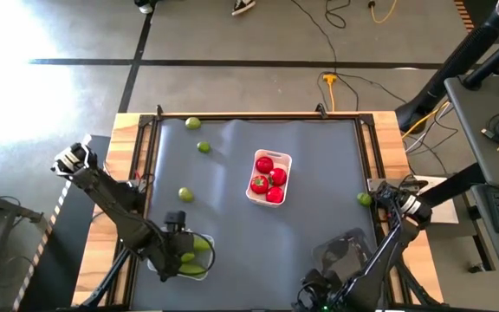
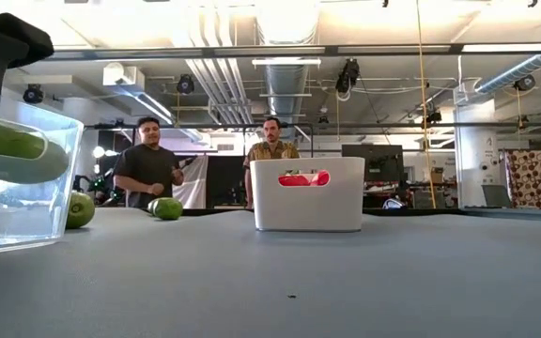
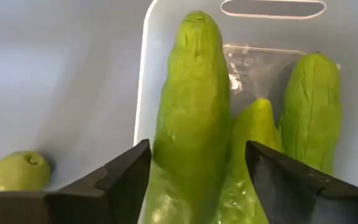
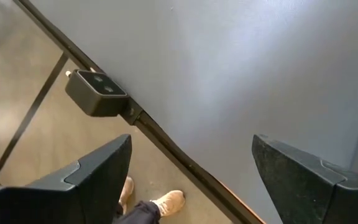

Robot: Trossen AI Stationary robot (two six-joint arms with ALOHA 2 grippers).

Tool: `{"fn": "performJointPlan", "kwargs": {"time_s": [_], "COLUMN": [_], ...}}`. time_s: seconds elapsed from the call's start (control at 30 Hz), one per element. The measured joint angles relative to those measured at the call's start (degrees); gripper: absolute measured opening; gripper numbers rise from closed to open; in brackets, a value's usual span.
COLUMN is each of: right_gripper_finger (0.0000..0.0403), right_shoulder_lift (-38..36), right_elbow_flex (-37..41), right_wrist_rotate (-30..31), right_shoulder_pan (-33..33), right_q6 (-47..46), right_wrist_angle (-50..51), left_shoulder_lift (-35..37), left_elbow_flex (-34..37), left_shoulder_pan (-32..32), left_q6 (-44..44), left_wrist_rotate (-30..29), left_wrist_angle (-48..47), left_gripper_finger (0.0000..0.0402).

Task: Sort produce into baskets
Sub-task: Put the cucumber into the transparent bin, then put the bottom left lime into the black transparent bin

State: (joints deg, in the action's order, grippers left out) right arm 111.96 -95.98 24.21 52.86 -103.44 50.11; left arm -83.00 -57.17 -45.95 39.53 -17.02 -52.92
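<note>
The clear basket (image 1: 199, 258) sits at the table's near left and holds three green cucumbers (image 3: 309, 112). My left gripper (image 3: 197, 180) points down into it, open, its fingers on either side of the longest cucumber (image 3: 191, 112), which lies in the basket. The white basket (image 1: 271, 178) at mid-table holds red tomatoes (image 1: 267, 173). Limes lie loose on the mat at far left (image 1: 192, 124), (image 1: 204, 147), left (image 1: 185, 195) and right (image 1: 365, 198). My right gripper (image 4: 191, 186) hangs open over the table's near edge, holding nothing. My left gripper stands astride the longest cucumber's near end (image 3: 179, 180), coming from above along its length. One finger (image 3: 129, 171) lies close against the cucumber's side, and I cannot tell whether it touches. The other finger (image 3: 278, 177) stands apart from it.
A dark shadow falls on the mat near the front right, beside my right arm. One lime (image 3: 17, 171) lies on the mat just outside the clear basket. A small camera (image 4: 95, 93) sits at the near table edge. Two people stand beyond the far edge in the low view.
</note>
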Motion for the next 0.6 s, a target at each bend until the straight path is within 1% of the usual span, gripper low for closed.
{"fn": "performJointPlan", "kwargs": {"time_s": [0.1,0.27,0.37,0.4,0.43,0.53,0.6], "right_gripper_finger": [0.0325,0.0325,0.0325,0.0325,0.0325,0.0325,0.0325], "right_shoulder_lift": [0.0,0.0,0.0,0.0,0.0,0.0,-0.1], "right_elbow_flex": [0.0,0.0,0.0,0.0,0.0,0.0,0.0], "right_wrist_rotate": [0.0,0.0,0.5,1.1,1.5,1.7,0.7], "right_shoulder_pan": [-0.4,-1.2,-2.3,-2.8,-3.4,-5.8,-7.9], "right_q6": [0.2,1.4,3.2,4.3,5.7,11.8,16.9], "right_wrist_angle": [-0.1,-0.3,-0.3,-0.4,-0.5,-1.1,-2.2], "left_shoulder_lift": [1.3,6.2,10.4,11.6,12.7,15.2,16.3], "left_elbow_flex": [-1.7,-6.1,-7.1,-6.9,-6.5,-3.3,-0.6], "left_shoulder_pan": [0.0,0.1,1.1,2.1,3.5,9.4,13.3], "left_q6": [1.0,1.6,3.8,5.1,5.9,6.1,3.1], "left_wrist_rotate": [0.0,-2.5,-9.2,-10.7,-11.0,-10.0,-8.0], "left_wrist_angle": [-1.3,-6.0,-9.2,-10.6,-11.7,-14.2,-13.7], "left_gripper_finger": [0.0257,0.0259,0.0257,0.0257,0.0257,0.0256,0.0256]}}
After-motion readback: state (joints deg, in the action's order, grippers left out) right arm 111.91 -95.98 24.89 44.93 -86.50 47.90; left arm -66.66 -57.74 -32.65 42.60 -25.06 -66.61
